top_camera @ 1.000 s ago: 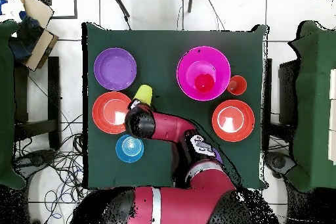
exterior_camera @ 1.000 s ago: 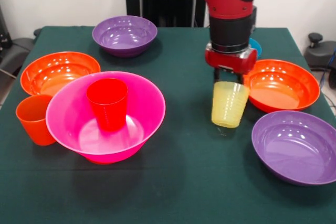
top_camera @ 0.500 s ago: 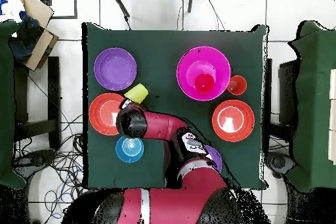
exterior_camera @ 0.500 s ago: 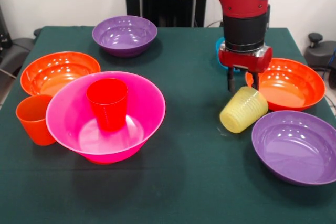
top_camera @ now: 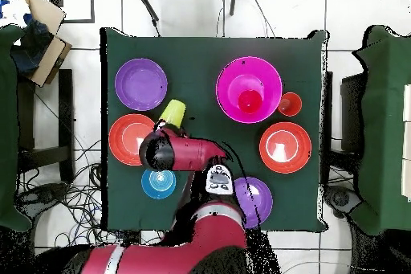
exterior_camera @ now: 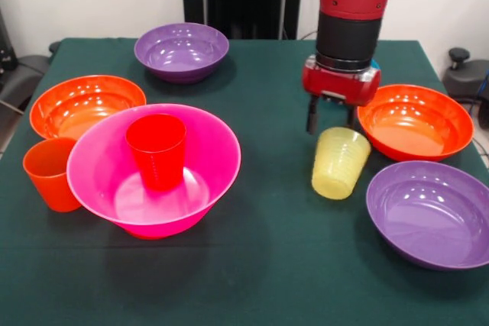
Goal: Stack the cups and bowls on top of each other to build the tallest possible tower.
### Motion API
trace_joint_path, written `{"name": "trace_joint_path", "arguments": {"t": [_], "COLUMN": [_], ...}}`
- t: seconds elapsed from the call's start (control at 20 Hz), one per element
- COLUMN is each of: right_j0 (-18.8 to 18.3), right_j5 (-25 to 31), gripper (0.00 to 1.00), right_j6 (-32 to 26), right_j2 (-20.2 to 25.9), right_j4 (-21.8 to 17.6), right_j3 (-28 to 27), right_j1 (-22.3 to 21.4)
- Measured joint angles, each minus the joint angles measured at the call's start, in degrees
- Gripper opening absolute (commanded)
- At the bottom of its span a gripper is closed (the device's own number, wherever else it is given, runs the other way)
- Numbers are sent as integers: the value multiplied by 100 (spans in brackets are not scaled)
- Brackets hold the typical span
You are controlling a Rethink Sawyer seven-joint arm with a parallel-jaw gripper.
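Yellow ribbed plastic tumbler (exterior_camera: 339, 163) lies on its side beside wide orange bowl (exterior_camera: 415, 122), unstacked; gripper (exterior_camera: 330, 118) just above its rim, prongs apart, gripping nothing; red tumbler (exterior_camera: 157, 150) sits in big pink bowl (exterior_camera: 207, 141), tower's base

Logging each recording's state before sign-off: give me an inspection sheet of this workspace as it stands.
Surface: table under a dark green cloth.
Job's things: red cup upright inside the pink bowl; orange cup beside that bowl; yellow cup on its side on the cloth; two purple bowls, two wide orange bowls, blue bowl all unstacked.
Clutter: nothing seen on the table.
Grippers: gripper just above the yellow cup's rim, fingers apart, holding nothing.
Cables: loose cables on the floor.
Surroundings: cardboard box beside the table, tiled floor.
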Motion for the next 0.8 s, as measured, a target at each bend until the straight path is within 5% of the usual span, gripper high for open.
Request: {"name": "trace_joint_path", "arguments": {"t": [0.35,0.8], "right_j0": [700,885], "right_j5": [-81,-303], "gripper": [100,100], "right_j6": [0,0], "right_j2": [-1157,-1602], "right_j4": [-1,-2], "right_j3": [-516,-834], "right_j1": [225,320]}}
